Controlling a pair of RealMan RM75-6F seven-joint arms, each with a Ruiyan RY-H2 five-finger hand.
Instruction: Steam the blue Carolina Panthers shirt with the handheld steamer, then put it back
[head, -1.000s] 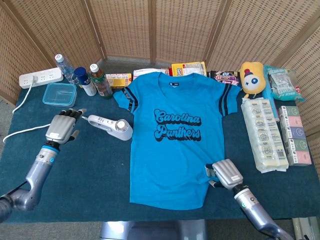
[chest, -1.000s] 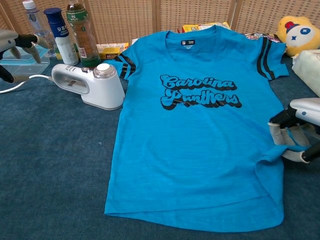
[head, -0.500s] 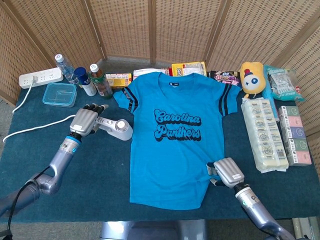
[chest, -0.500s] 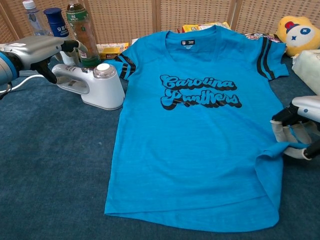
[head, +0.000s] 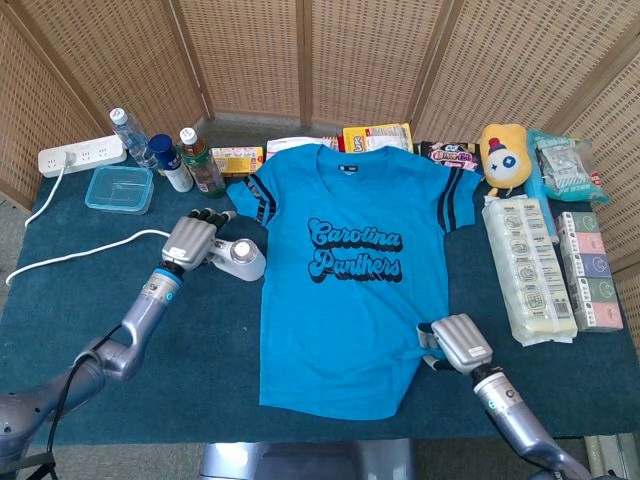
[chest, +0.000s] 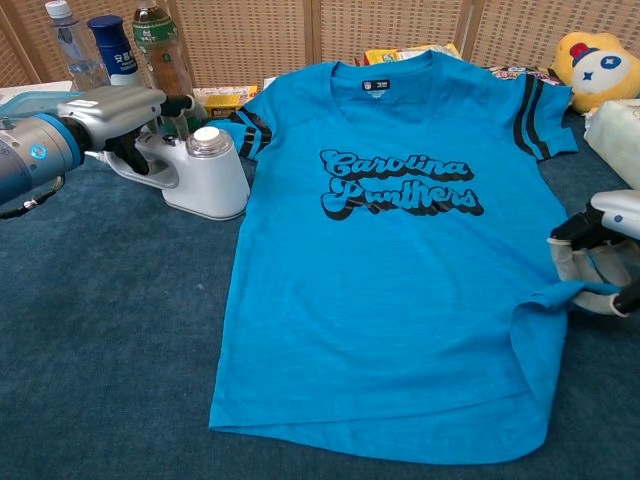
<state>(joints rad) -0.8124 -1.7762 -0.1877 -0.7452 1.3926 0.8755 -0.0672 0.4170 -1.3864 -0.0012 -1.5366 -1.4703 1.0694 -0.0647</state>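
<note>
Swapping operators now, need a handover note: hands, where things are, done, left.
Left hand: over the steamer handle, fingers around it; firm grip not confirmable, steamer not lifted.
Right hand: pinching the shirt hem at its lower right edge, a fold pulled up.
Shirt lies flat on the table, steamer just beyond its left sleeve.
Done: nothing steamed.
Left: lift, steam, set steamer back.

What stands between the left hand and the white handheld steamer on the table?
Nothing visible does. The left hand is already over the handle of the white handheld steamer, and the blue shirt lies just beside it.
</note>
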